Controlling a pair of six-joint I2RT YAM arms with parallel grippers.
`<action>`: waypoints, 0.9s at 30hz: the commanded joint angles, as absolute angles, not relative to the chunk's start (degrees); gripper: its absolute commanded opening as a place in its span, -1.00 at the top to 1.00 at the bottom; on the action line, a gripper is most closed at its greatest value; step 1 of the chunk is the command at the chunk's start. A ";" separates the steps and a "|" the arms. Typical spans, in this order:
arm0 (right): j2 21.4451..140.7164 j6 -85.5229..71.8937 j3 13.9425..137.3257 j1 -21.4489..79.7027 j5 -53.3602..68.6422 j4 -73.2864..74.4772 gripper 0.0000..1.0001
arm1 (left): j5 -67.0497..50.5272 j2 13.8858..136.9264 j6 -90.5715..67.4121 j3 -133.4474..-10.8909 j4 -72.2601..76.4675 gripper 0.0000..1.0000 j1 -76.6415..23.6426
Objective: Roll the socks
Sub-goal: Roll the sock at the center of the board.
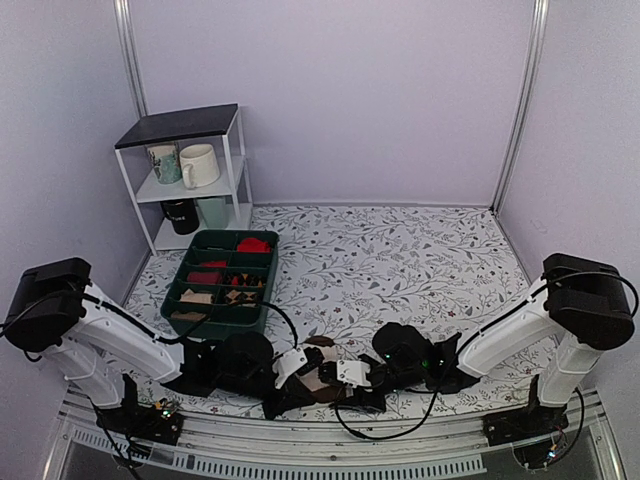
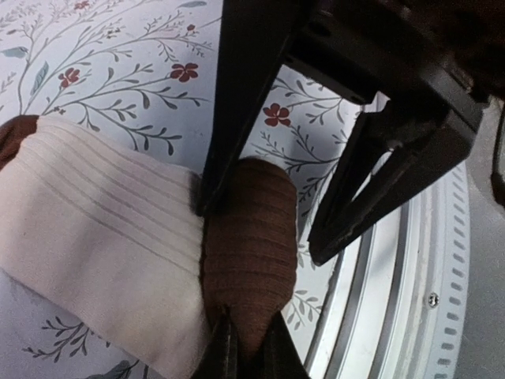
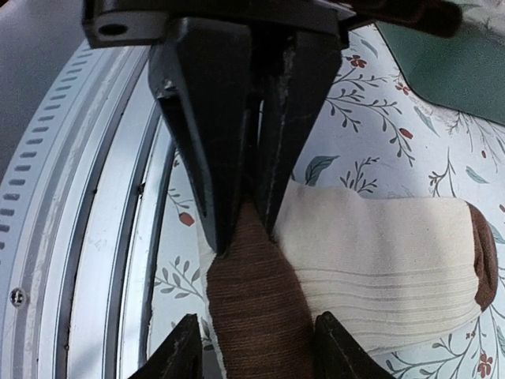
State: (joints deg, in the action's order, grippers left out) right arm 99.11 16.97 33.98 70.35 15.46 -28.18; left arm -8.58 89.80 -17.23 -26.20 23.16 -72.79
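Observation:
The socks (image 1: 318, 381) lie flat near the table's front edge, cream fabric (image 2: 95, 229) with a dark brown end (image 2: 248, 237). My left gripper (image 2: 251, 351) is shut on the tip of that brown end, which bunches up between its fingers. It also shows in the right wrist view (image 3: 243, 235), pinched on the brown fabric (image 3: 260, 308). My right gripper (image 3: 252, 355) faces it from the other side, open, its fingers astride the brown end. The socks' far end (image 3: 485, 253) is also brown. In the top view both grippers, left (image 1: 300, 385) and right (image 1: 355, 385), meet over the socks.
A green compartment tray (image 1: 262, 300) with rolled socks stands behind the left arm. A white shelf (image 1: 236, 160) with mugs stands at the back left. The metal rail (image 1: 330, 450) of the table's front edge runs right beside the socks.

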 commanded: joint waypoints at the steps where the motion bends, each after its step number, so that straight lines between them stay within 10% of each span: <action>1: 101.51 16.67 36.06 70.75 15.38 -26.42 0.13 | -11.12 92.31 -17.99 -24.00 15.31 1.00 -72.51; 7: 102.88 15.92 38.63 70.81 17.13 -23.07 0.62 | -10.10 91.45 -17.92 -23.49 15.85 0.96 -72.51; 11: 104.49 16.32 41.51 70.76 19.67 -18.98 0.70 | -5.13 86.40 -17.46 -22.11 16.52 0.45 -72.72; 16: 107.25 14.59 46.90 67.34 29.66 -10.81 0.71 | 6.25 72.22 -14.87 -18.03 16.77 -0.88 -76.08; 27: 116.07 9.39 59.93 63.19 36.62 12.53 0.70 | 8.81 63.42 -6.29 -13.41 20.78 -0.94 -77.71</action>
